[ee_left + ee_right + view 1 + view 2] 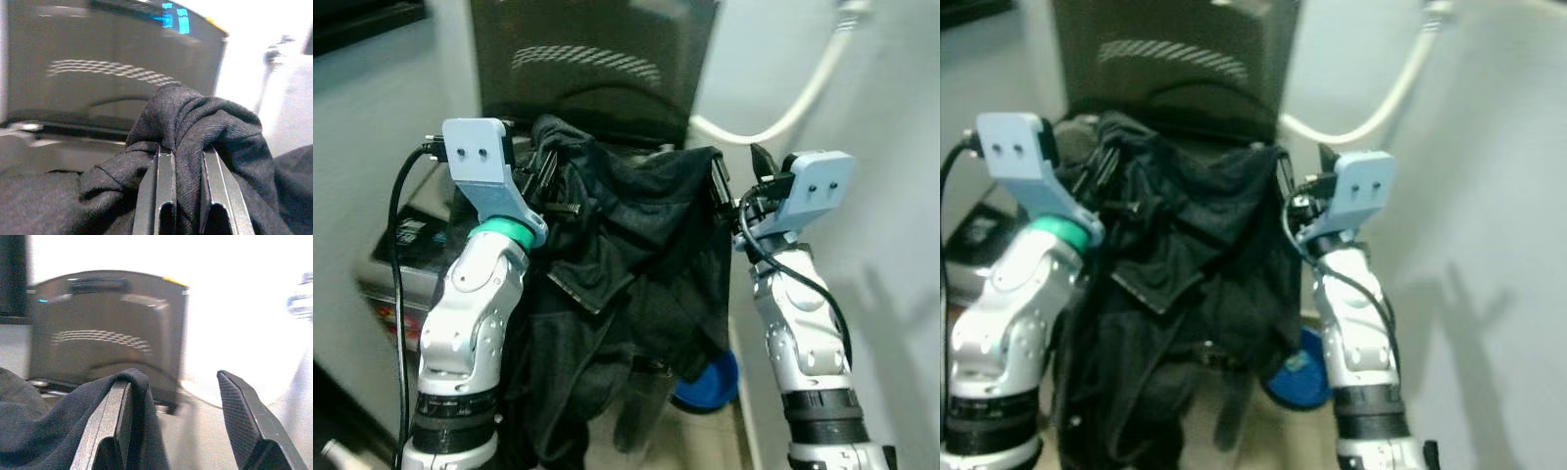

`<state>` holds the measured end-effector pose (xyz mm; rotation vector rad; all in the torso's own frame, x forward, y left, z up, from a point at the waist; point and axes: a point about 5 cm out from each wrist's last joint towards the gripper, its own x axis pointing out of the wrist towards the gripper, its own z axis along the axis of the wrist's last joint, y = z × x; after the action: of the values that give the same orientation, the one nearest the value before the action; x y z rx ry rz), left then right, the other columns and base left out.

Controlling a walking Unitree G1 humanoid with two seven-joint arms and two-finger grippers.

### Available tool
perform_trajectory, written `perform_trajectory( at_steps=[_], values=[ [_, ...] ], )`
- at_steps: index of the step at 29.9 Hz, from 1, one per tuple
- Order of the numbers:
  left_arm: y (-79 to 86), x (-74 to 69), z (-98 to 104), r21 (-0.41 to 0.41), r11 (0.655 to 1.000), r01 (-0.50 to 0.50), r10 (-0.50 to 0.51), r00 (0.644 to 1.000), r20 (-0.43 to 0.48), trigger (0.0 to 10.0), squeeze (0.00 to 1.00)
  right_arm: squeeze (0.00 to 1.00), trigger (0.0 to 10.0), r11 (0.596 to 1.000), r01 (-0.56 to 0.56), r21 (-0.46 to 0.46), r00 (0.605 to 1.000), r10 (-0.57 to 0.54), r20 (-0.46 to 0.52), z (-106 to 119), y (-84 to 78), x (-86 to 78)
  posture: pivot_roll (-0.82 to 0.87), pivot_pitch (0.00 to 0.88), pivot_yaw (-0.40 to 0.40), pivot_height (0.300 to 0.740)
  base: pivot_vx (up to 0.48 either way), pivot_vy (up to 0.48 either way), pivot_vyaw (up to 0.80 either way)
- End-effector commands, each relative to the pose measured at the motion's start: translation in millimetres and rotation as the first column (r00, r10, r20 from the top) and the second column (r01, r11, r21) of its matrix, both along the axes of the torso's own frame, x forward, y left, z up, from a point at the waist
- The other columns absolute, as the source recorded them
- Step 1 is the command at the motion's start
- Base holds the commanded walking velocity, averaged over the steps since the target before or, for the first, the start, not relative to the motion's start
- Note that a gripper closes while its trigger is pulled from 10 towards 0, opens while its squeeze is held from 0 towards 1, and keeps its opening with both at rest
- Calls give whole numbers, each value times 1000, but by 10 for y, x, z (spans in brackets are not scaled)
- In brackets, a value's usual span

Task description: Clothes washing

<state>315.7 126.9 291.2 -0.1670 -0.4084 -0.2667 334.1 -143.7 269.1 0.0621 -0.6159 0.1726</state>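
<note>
Dangling between the 2 arms, the garment (626,255) is looking like the thing most likely to go wrong: most of its dark bulk is hanging low in front of the robot, so a trailing end could be catching on the washer (597,59) edge or slipping loose on the way in. The left gripper (188,161) is pinching it properly, with a fold of cloth bunched between the narrow fingers and spilling over their tips, so that side is looking secure. The right gripper (181,396) is the weaker hold, I think; its fingers are standing wide apart, and the cloth is only draping over 1 finger (115,416) while the other finger (244,416) is standing clear of it. If that drape slides off, the whole weight would be swinging onto the left pinch and the cloth could be dropping toward the floor, near the blue dish (710,382) down below. The garment is hanging just in front of the dark washer lid, which is standing raised behind it, with a white hose (803,98) curving along the wall on the right.
</note>
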Motion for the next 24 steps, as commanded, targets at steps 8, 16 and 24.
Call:
perform_trajectory(
  at_steps=[8, 16, 24],
  values=[
    [14, -25, 47, 0, 1000, -3, 3, 1000, 26, 10000, 0, 0, 10000, 1000, 13, 8, 1000, -13, 11, 31, -10, -12, 34, 0, -10, 740, 0, 480, 0],
    [12, -20, 44, 7, 1000, -13, 12, 999, 29, 10000, 0, 0, 10000, 1000, 12, 4, 1000, -12, 8, 24, -12, -13, 32, 0, -11, 740, 0, 253, 0],
    [2, -20, 38, 5, 1000, -9, 9, 1000, 28, 10000, 0, 0, 10000, 1000, 11, 2, 1000, -11, 6, 17, -9, -25, 28, 0, -9, 740, 0, 0, 0]
  ],
)
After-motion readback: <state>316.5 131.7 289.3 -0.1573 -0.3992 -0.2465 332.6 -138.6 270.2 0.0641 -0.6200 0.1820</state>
